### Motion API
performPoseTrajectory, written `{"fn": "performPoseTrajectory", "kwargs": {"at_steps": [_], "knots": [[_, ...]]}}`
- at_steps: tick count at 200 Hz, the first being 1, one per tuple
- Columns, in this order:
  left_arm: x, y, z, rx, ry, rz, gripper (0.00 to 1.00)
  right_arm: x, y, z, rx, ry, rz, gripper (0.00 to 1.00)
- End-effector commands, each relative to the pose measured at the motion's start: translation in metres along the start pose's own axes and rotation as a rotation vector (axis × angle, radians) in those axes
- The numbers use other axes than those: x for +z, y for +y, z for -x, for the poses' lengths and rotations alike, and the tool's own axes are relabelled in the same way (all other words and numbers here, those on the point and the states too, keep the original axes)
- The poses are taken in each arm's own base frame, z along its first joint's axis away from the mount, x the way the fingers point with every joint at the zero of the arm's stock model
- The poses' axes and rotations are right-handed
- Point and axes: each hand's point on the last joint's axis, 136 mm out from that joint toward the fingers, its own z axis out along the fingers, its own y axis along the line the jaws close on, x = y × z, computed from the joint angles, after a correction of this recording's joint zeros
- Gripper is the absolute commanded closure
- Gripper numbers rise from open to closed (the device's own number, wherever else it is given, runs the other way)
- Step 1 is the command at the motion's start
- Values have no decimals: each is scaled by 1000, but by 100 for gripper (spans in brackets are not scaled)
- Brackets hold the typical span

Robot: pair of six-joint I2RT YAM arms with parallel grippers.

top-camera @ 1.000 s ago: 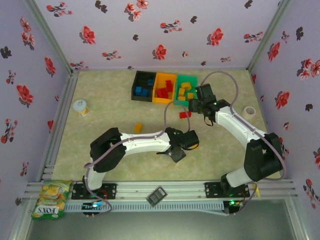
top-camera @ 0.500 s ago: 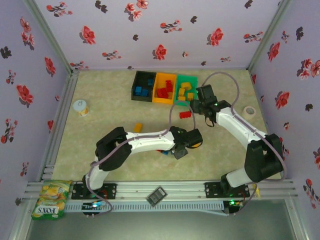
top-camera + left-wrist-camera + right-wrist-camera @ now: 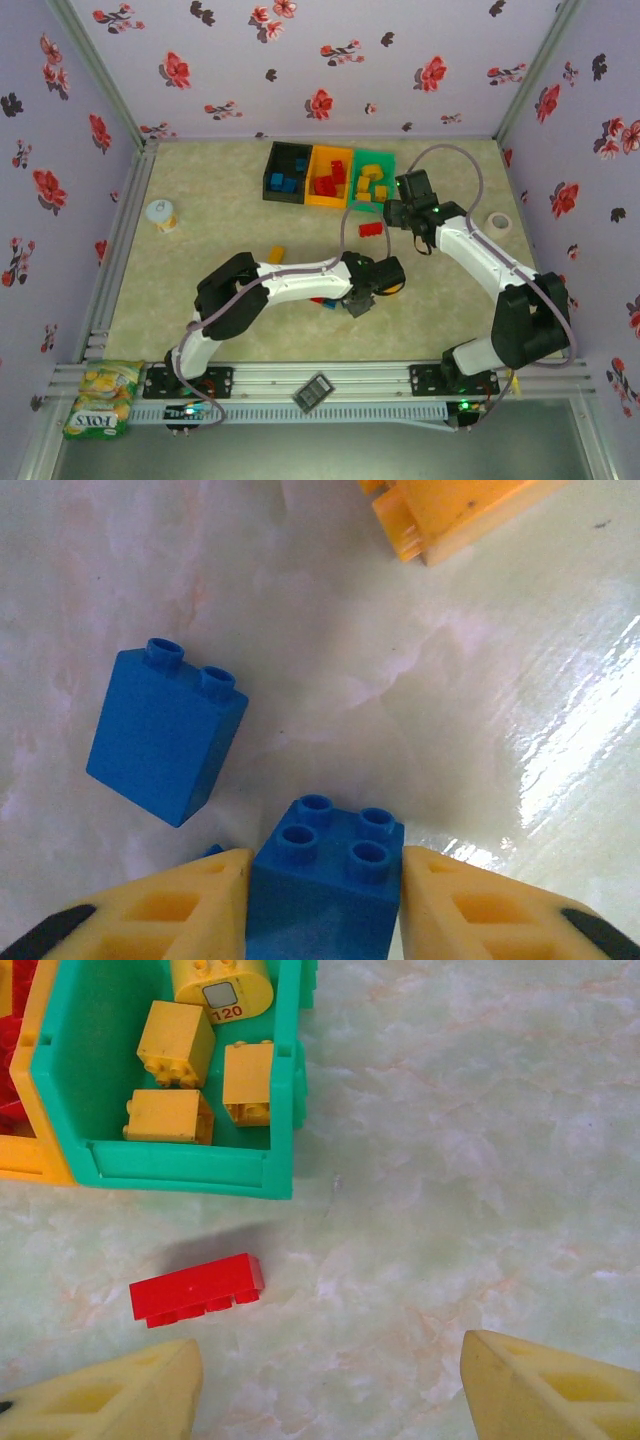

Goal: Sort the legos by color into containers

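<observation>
The left gripper (image 3: 325, 868) is clamped on a blue four-stud brick (image 3: 328, 910) beside a taller blue brick (image 3: 165, 735). It likely gets released on the table close by next. The right gripper (image 3: 330, 1385), spread open, hovers near a red brick (image 3: 197, 1289).

Standing in a touching row at the far side: small black open-topped plastic bin (image 3: 290, 148) with blue bricks (image 3: 283, 183) inside, matching orange bin (image 3: 330, 150) with red bricks (image 3: 326, 184), matching green bin (image 3: 372, 155) with yellow bricks (image 3: 175, 1045). Lying flat just before the green bin: red oblong plastic brick (image 3: 197, 1289). Clamped in the left gripper (image 3: 325, 865), studs showing: blue four-stud plastic brick (image 3: 330, 835). Tipped over just beside it: taller blue two-stud brick (image 3: 167, 735). Well apart, alone: orange oblong brick (image 3: 276, 255).
</observation>
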Motion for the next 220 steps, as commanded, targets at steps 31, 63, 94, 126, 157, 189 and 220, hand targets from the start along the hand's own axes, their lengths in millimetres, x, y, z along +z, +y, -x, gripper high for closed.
{"fn": "performPoseTrajectory", "kwargs": {"at_steps": [31,63,94,126,157,189,220], "knots": [[0,7,0,-39,14,-4,69,-10,-11,3,22,-23,-30,30],[-16,33,12,-145,-40,5,73,-11,-15,4,28,-28,-36,30],[-40,77,26,-291,-119,21,73,-13,-21,3,38,-33,-42,30],[-61,135,42,-461,-214,45,73,-14,-24,1,46,-32,-43,30],[-71,210,46,-630,-271,139,73,-15,-25,-1,50,-32,-39,30],[-69,294,49,-782,-320,214,74,-12,-23,-9,61,-12,-24,30],[-55,361,56,-863,-352,278,74,-9,-22,-19,66,7,-10,31]]}}
